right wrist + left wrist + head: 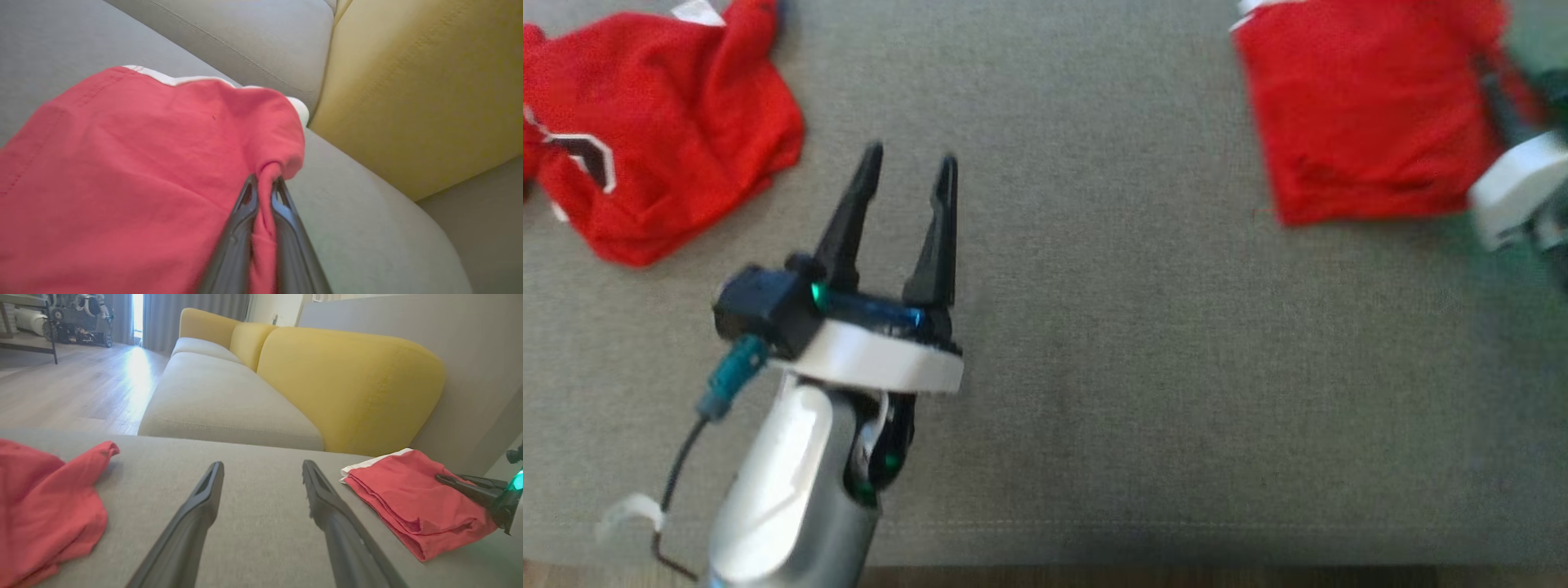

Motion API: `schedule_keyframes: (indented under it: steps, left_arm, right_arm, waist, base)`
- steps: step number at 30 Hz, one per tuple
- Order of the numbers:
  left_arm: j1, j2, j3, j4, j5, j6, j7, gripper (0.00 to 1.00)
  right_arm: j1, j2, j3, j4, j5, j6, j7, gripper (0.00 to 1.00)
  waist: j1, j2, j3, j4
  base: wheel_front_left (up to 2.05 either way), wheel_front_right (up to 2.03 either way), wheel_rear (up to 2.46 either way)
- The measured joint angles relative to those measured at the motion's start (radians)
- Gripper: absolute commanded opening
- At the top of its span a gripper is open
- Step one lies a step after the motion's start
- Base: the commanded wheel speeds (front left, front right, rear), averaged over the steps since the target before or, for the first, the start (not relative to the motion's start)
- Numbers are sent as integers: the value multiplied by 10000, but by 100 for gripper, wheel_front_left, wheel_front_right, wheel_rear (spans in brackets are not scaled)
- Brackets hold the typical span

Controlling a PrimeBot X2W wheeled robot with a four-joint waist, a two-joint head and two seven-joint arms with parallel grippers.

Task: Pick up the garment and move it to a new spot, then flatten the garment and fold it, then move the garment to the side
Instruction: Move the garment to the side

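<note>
Red crumpled garment (662,139) at far left corner of grey sofa seat (1135,367). Left pincer (907,175) spread wide, empty, above seat near it. Folded red garment (1356,114) at far right edge; right pincer (264,181) clamped on fold of its right-hand edge.

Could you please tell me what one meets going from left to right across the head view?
In order: crumpled red garment → left gripper, open → folded red garment → right gripper, shut on that garment's right edge.
</note>
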Motion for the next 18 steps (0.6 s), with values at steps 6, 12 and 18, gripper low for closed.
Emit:
schedule_keyframes:
  steps: [6, 12, 18]
  left_arm:
    - [-1180, -25, -31, -245, 280, -495, -2, 100]
    - [-2435, -29, -67, -345, 809, -901, -2, 100]
    - [-3283, -36, -255, -642, 817, -1070, -4, 100]
  right_arm:
    - [-1010, -1586, 447, -487, 999, 0, 830, 0]
    - [-1455, -2405, 397, -986, 1419, 0, 1592, 0]
    - [-1646, -2476, -489, -1262, 1279, 2, 2382, 0]
  waist:
    - [0, 0, 785, -357]
    - [2, 0, 1584, -768]
    - [1, 0, 2218, -1204]
  base:
    - [0, 0, 0]
    - [0, 0, 0]
    - [0, 0, 0]
